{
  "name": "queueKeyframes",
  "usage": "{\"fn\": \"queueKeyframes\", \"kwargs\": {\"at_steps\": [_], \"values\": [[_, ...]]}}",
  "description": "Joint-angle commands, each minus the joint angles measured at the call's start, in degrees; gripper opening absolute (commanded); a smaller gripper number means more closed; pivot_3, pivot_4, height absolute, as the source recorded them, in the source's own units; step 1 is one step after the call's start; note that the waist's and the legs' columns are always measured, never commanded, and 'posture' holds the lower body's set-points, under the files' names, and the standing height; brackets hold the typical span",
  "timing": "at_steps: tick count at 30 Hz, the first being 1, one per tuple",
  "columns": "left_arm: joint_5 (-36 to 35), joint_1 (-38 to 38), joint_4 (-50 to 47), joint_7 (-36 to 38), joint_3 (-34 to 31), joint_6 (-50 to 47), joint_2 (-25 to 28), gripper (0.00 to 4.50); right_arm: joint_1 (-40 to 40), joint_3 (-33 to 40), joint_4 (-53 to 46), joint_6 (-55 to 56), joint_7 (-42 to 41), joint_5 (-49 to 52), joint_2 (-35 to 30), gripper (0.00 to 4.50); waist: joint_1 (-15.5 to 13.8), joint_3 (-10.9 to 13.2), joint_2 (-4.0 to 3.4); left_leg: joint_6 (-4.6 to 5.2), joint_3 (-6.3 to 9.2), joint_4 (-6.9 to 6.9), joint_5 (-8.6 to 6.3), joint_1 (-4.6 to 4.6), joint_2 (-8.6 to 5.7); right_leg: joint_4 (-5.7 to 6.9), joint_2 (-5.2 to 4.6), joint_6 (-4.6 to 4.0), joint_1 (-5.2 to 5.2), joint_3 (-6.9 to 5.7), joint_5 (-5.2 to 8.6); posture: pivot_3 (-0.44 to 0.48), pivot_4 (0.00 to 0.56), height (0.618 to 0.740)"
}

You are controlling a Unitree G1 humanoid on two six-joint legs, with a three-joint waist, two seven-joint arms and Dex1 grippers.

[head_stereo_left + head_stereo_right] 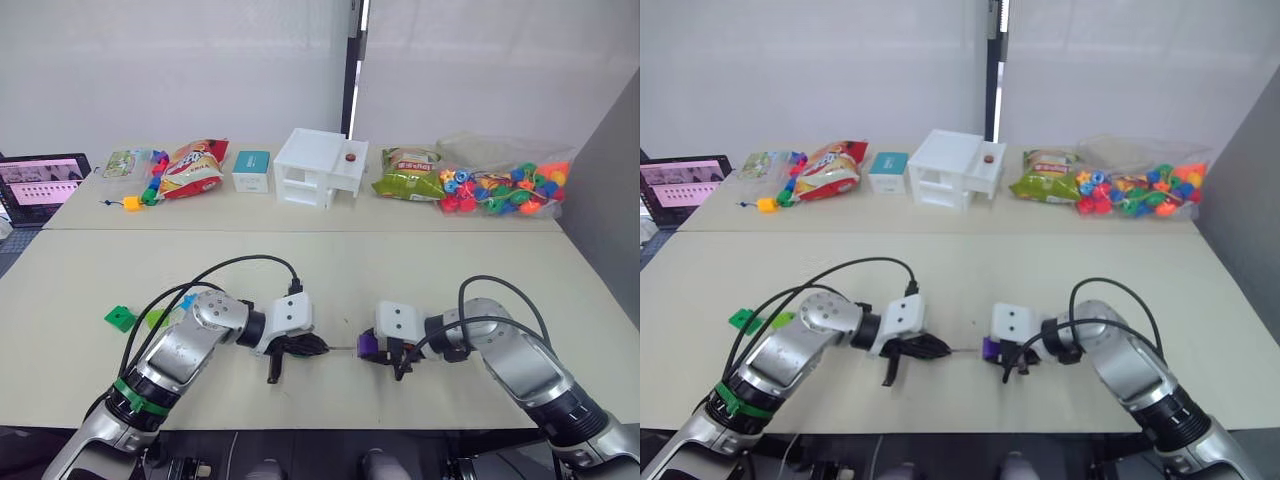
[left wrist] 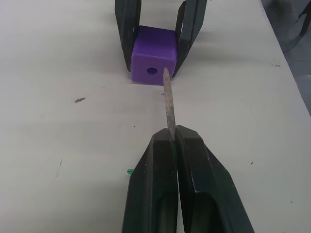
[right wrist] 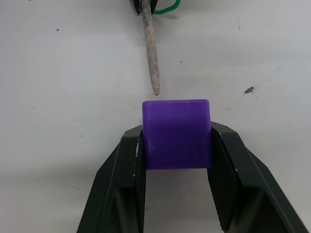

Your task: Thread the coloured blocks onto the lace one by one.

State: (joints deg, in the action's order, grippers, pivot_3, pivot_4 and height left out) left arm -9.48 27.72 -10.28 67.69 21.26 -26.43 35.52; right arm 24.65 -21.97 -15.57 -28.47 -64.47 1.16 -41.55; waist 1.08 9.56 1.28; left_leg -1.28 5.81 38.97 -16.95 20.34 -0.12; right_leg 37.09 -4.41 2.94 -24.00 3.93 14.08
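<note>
Left end effector [image 2: 173,138] clamped lace tip [image 2: 168,99]; right end effector [image 3: 176,145] gripped purple block [image 3: 177,138] on desk [image 1: 330,270]. Tip pointed along hole axis, just short of hole, slightly off-centre toward one side.

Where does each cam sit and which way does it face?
Left and right eye views: on the head, looking forward and down over the table; both arms show, left gripper facing right gripper.
Left wrist view: along its own jaws, shut on the lace tip, toward the purple block.
Right wrist view: along its own jaws, shut on that block, toward the tip.
All views share the block and the tip.
</note>
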Motion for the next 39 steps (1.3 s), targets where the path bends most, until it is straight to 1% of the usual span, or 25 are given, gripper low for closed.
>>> {"fn": "queueKeyframes", "kwargs": {"at_steps": [1, 9, 26, 32, 39], "values": [[-0.44, 0.97, -0.66, -0.33, -0.13, 0.26, -0.72, 0.0, -0.77, -2.01, -0.34, -1.94, -0.81, -0.61, -0.8, 1.18, -0.02, 0.0, 0.0, 0.0, 0.0, 0.0, 0.0, 0.0, 0.0, 0.0, 0.0, 0.0, 0.0, 0.0, 0.0, 0.0, 0.15, 0.74], [0.87, 2.36, 1.52, -0.96, 0.09, 0.5, -1.43, 0.0, -0.82, -2.21, -1.57, -3.22, -0.81, -0.49, -0.81, 1.18, -0.07, 0.0, 0.0, 0.0, 0.0, 0.0, 0.0, 0.01, 0.0, 0.0, 0.0, 0.0, 0.0, 0.0, 0.0, 0.0, 0.15, 0.74], [0.53, 2.42, -1.03, -0.92, 1.34, -1.32, -1.93, 0.0, -0.88, -2.29, -2.87, -4.64, -0.51, -0.43, -0.64, 1.18, -0.06, 0.0, 0.0, 0.0, 0.0, 0.0, 0.0, 0.01, 0.0, 0.0, 0.0, 0.0, -0.01, 0.0, 0.0, 0.0, 0.15, 0.74], [0.41, 2.83, -1.66, -1.14, 2.18, -2.02, -3.36, 0.0, -0.45, -2.42, -3.17, -5.27, -0.55, -0.26, -0.4, 1.18, -0.04, 0.0, 0.0, 0.0, 0.0, 0.0, 0.0, 0.01, 0.0, 0.0, 0.01, 0.0, -0.01, 0.0, 0.0, 0.0, 0.15, 0.74], [0.65, 4.34, -1.57, -1.76, 4.94, -2.38, -7.53, 0.0, -0.35, -2.65, -3.37, -5.88, -0.26, -0.28, -0.08, 1.18, -0.08, 0.0, 0.0, 0.0, 0.0, 0.0, 0.0, 0.01, 0.0, 0.0, 0.01, 0.0, -0.01, 0.0, 0.0, 0.0, 0.15, 0.74]]}}
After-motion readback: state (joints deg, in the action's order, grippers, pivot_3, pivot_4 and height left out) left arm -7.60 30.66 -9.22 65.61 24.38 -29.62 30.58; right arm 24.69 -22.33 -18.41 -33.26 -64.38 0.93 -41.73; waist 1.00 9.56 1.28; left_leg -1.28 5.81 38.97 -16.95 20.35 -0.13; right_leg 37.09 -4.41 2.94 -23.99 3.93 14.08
